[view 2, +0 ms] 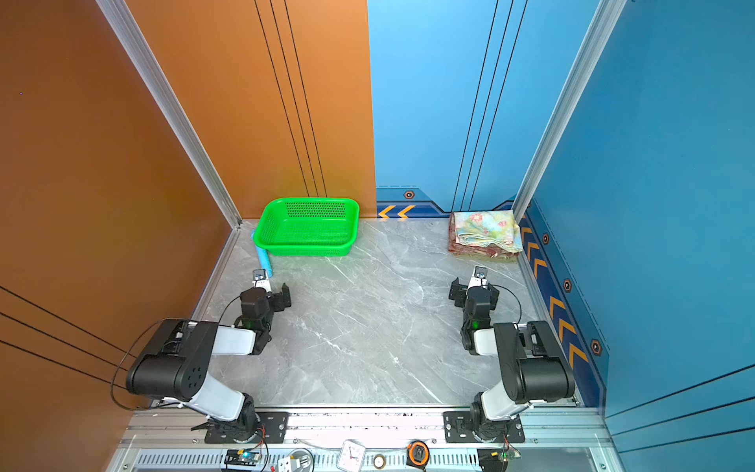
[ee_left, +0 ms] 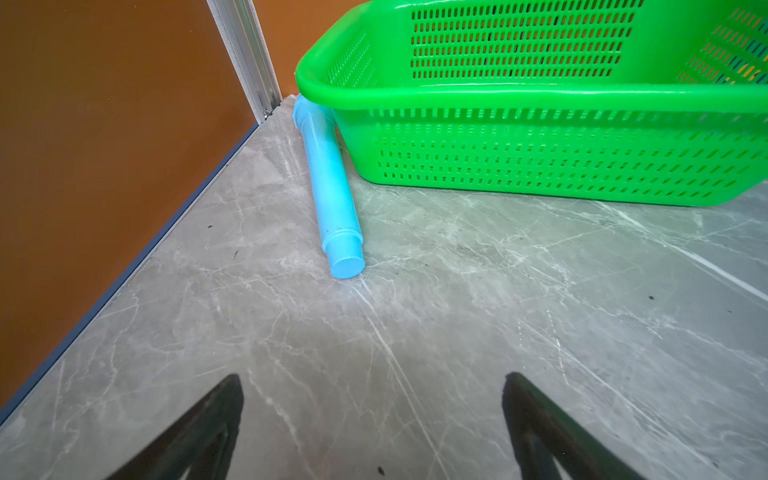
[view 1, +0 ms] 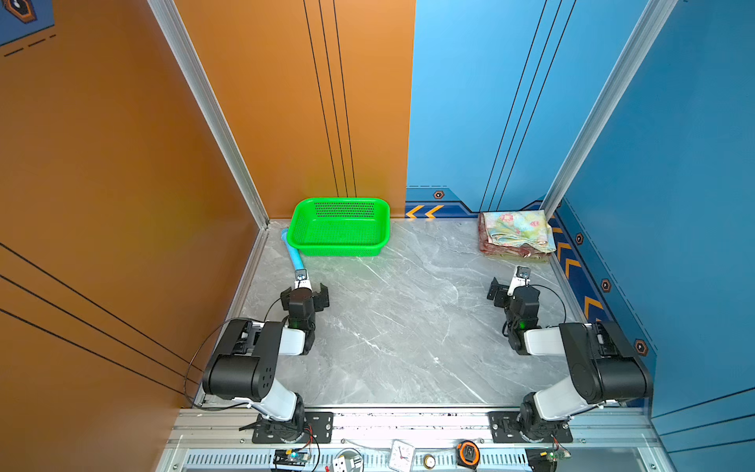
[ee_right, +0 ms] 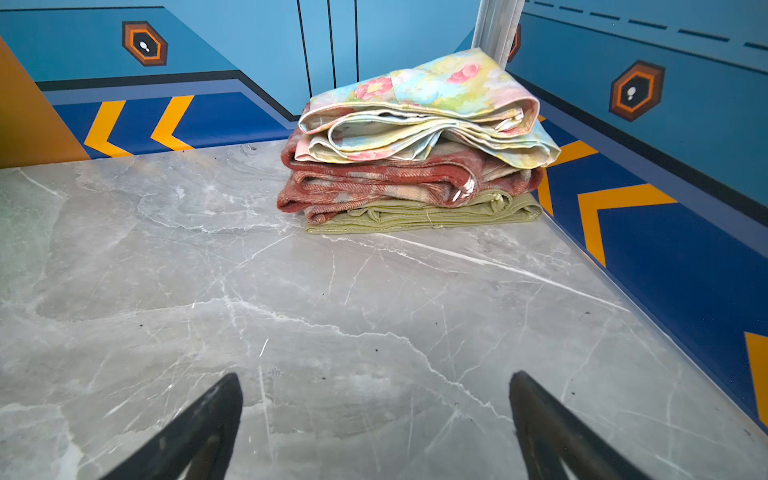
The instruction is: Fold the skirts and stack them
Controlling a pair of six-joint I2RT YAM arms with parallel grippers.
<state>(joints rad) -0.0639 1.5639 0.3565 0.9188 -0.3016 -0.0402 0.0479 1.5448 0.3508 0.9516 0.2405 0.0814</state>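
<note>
Lighting was bright and even, with a soft sheen on the surface (view 1: 388,327), and the wrist views warped at the edges.

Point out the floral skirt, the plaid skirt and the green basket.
floral skirt (ee_right: 436,83), right wrist view, top printed face.
plaid skirt (ee_right: 374,183), right wrist view, folded front edge.
green basket (ee_left: 498,96), left wrist view, near rim.

a robot lab cell: marble-look tabletop (view 1: 408,327), orange wall panel (view 1: 122,163), blue wall panel (view 1: 470,102), aluminium frame post (view 1: 206,102)
</note>
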